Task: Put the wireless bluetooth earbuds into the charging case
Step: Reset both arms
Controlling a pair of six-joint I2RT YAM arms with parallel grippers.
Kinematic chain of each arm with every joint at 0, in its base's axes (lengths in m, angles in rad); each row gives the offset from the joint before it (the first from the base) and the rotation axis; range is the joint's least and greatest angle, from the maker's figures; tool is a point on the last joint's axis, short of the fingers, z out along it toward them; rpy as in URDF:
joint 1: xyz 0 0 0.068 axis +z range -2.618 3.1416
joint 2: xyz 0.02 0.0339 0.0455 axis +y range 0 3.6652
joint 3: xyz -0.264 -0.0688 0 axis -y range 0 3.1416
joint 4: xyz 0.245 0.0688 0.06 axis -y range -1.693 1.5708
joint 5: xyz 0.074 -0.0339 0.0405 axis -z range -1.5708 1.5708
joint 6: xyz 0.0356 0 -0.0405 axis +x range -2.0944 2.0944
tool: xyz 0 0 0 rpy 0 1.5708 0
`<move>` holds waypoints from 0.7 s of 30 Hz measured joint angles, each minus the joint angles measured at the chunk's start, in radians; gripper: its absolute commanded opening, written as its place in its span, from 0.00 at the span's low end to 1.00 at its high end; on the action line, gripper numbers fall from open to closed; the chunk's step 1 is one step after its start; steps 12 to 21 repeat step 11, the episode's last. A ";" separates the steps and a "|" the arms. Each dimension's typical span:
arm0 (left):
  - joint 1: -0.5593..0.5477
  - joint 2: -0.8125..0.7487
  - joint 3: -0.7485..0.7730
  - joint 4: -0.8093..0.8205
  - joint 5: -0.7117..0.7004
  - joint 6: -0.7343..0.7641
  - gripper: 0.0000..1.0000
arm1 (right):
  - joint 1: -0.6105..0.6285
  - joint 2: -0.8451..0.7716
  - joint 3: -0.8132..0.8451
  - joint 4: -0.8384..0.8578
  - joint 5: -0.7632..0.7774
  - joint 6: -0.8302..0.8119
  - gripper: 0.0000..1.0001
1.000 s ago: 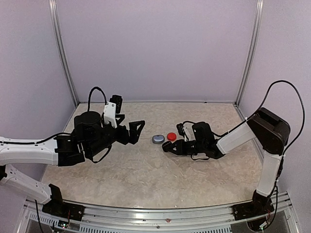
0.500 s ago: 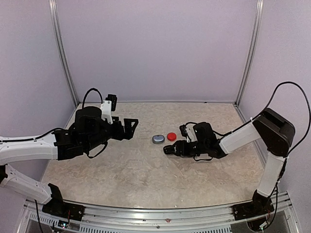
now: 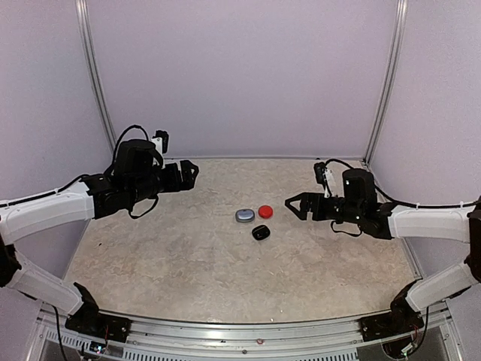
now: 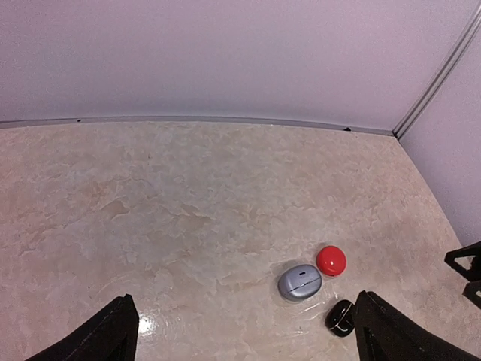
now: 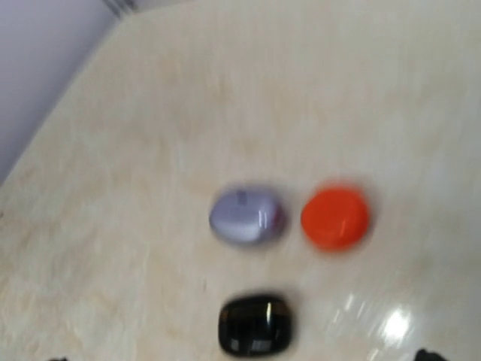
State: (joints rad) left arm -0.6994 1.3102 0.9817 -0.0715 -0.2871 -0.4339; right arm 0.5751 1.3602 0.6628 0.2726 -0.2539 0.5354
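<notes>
While the left claw [image 3: 189, 173] and the right claw [image 3: 290, 207] hang spread wide and empty above the mottled beige counter [image 3: 188, 263], three shut charging cases lie at its middle. A silvery grey oval case [image 3: 244, 215] and a round red case [image 3: 264, 211] sit side by side, with a glossy black case [image 3: 260, 233] just nearer the arms' bases.

The left arm [image 3: 45, 214] reaches in from the left side, forearm angled inward; the left gripper [image 3: 188, 174] points right, jaws spread wide, empty. The right arm [image 3: 432, 223] lies nearly level; the right gripper [image 3: 290, 206] points left, jaws likewise wide apart, empty.
</notes>
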 measured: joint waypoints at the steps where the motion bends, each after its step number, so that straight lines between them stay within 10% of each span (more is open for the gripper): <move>1: 0.005 -0.002 -0.011 -0.003 0.000 -0.006 0.99 | -0.006 -0.036 0.000 -0.005 0.011 -0.022 1.00; 21: 0.016 -0.069 -0.240 0.046 -0.035 -0.106 0.99 | -0.052 -0.288 -0.116 0.006 0.106 -0.156 1.00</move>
